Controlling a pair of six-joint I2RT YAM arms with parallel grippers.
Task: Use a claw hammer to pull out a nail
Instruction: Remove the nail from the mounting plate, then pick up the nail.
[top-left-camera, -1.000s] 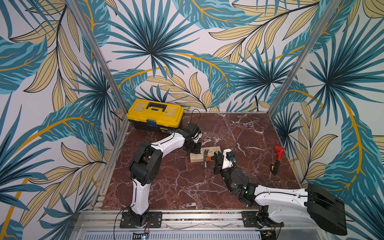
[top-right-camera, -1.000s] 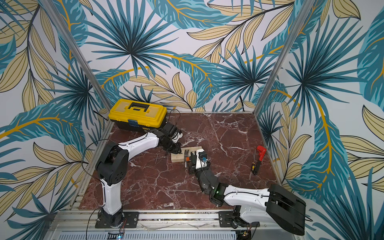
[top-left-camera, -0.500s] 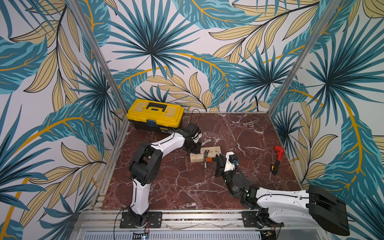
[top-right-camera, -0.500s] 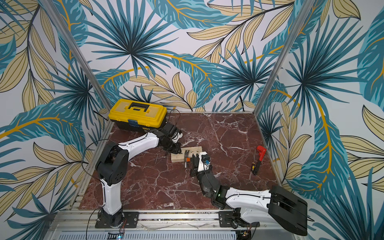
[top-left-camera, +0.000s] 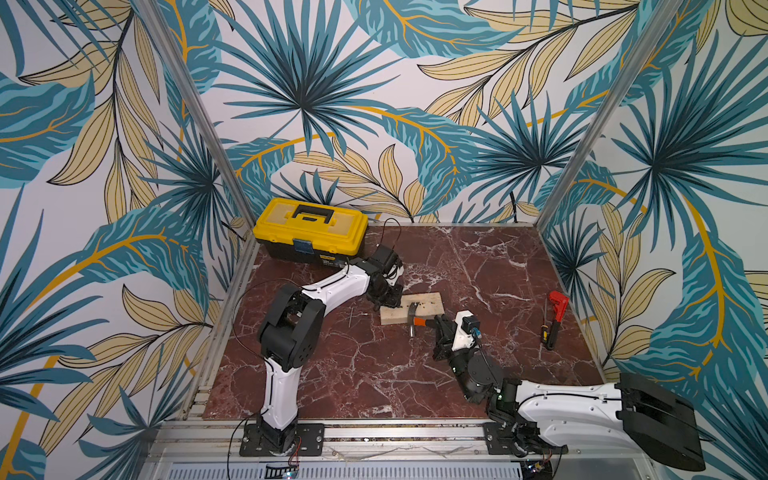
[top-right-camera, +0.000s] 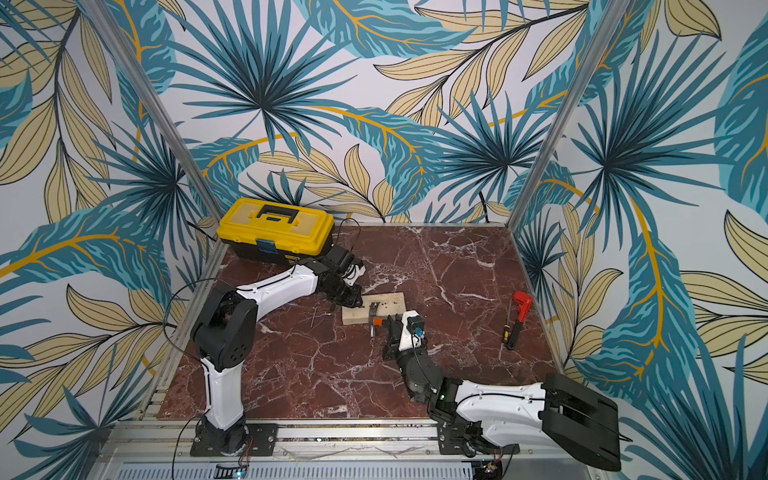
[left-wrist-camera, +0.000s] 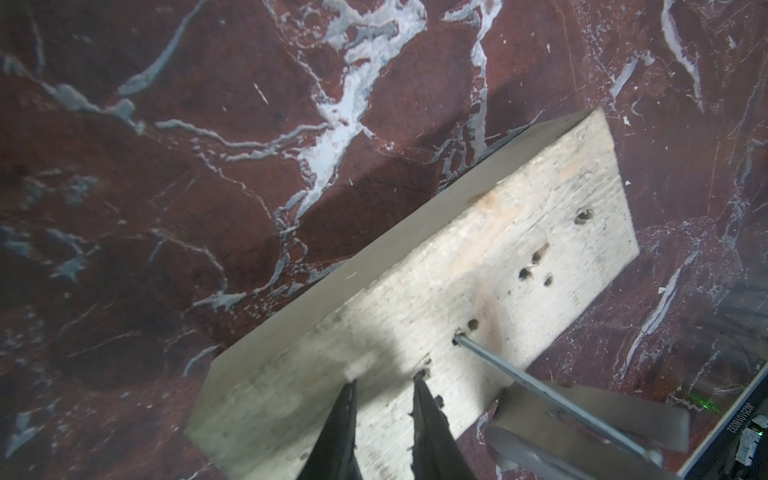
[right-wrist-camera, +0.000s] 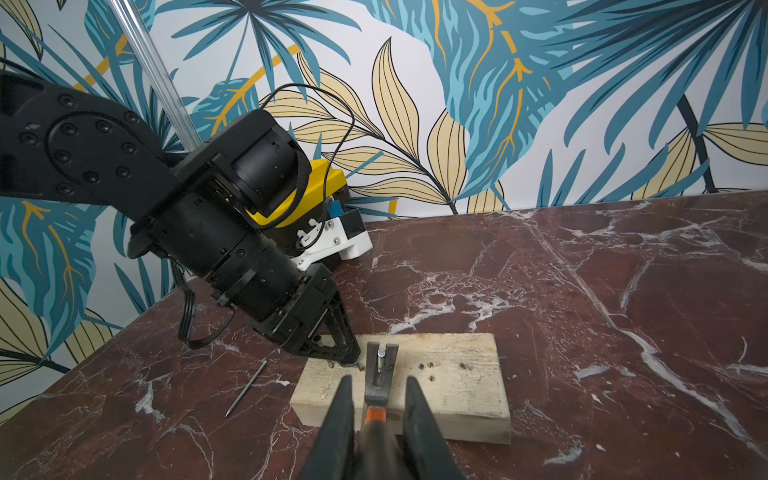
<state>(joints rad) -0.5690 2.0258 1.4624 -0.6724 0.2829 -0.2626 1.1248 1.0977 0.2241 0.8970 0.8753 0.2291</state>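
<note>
Find claw hammer (right-wrist-camera: 379, 376) over the wooden block (right-wrist-camera: 457, 399), with its fork straddling the nail (right-wrist-camera: 380, 354) just under the head. Read nail as partly drawn and leaning, with much bare shaft out of the wood in the left wrist view (left-wrist-camera: 540, 388). Note right gripper (right-wrist-camera: 378, 386) clamped tight on the handle just behind the orange part. Note left gripper (left-wrist-camera: 384, 380) slightly parted, holding nothing, tips pressing the block beside the nail hole.

Judge risks:
- fork slipping off the small head under off-line levering
- block lifting or skidding under a weak hold-down
- handle twisting within the narrow pinch

Disregard loose nail (right-wrist-camera: 246, 388) lying beside the block.
</note>
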